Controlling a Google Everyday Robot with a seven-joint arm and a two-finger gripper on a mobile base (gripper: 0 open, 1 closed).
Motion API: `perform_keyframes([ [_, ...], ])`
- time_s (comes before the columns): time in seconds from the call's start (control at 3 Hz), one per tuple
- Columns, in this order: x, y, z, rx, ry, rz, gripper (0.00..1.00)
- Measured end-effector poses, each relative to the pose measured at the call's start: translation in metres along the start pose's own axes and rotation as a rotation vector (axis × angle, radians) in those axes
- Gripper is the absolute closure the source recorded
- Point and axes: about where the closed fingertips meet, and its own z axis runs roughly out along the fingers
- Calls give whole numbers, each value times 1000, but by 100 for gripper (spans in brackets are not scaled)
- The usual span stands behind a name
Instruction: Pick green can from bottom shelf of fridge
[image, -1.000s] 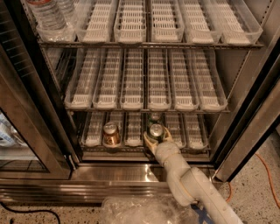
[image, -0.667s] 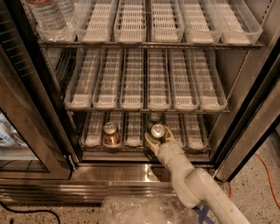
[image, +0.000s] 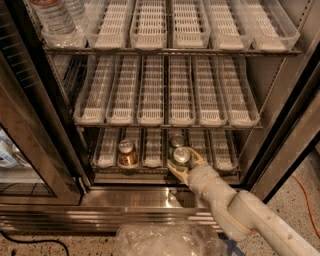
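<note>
Low at the front of the bottom shelf (image: 107, 150) of the fridge (image: 135, 197), pinches the green can (image: 181, 155), upright, in the claw (image: 184, 164) from the near right side, well apart from the brown can (image: 127, 153) leftward; calls for a straight pull outward.

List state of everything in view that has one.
fridge: door open.
green can: upright, front of bottom shelf.
copper-brown can: upright, bottom shelf, two lanes left of green can, untouched.
water bottles: upright, top visible shelf, left lane.
gripper: at green can, bottom shelf front; grip unclear.
</note>
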Motion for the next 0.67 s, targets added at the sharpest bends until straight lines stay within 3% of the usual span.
perform_keyframes([
  [0.33, 7, 30, -14, -147, 47, 43, 100],
  [0.67, 6, 48, -37, -289, 104, 18, 100],
])
